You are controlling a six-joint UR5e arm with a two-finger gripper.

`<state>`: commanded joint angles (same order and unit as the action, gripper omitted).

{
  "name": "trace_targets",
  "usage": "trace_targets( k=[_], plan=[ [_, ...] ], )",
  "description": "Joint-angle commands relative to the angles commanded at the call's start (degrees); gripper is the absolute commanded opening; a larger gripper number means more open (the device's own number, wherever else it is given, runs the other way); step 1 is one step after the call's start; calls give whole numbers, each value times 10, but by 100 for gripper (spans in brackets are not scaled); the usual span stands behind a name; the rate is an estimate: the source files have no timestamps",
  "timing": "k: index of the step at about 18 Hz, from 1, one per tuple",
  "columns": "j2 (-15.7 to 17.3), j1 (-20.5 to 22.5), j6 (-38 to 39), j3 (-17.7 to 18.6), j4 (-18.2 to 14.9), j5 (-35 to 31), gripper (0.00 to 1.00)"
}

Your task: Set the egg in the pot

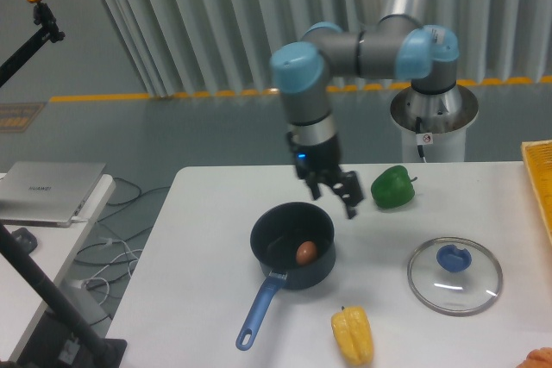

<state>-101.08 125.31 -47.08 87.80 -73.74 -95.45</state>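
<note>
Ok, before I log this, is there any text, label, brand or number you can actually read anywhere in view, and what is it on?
Nothing can be read.
Sticker on the robot base: red and white mark, too small to read.
Laptop lid: faint logo, too blurred to read.
Pot, egg, glass lid, peppers: no markings visible.

On the white worktop [207,213] a green pepper [393,187] sits toward the back. A round glass lid [454,275] with a blue knob lies flat to the right, and a wrinkled yellow pepper [353,335] rests near the front edge. A closed grey laptop [50,192] lies on a separate surface at left.
</note>
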Motion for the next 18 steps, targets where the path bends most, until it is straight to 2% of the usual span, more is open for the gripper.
trace_targets(
  k=[2, 6, 8, 10, 14, 18],
  plan=[
    [4, 34, -43, 0, -4, 1, 100],
    [6, 106, -152, 0, -48, 1, 100],
    [5, 133, -202, 1, -57, 2, 100],
    [4, 153, -242, 1, -59, 1, 100],
    [0, 197, -349, 0, -84, 17, 100],
    [-3, 201, -453, 9, -82, 26, 100]
  ],
)
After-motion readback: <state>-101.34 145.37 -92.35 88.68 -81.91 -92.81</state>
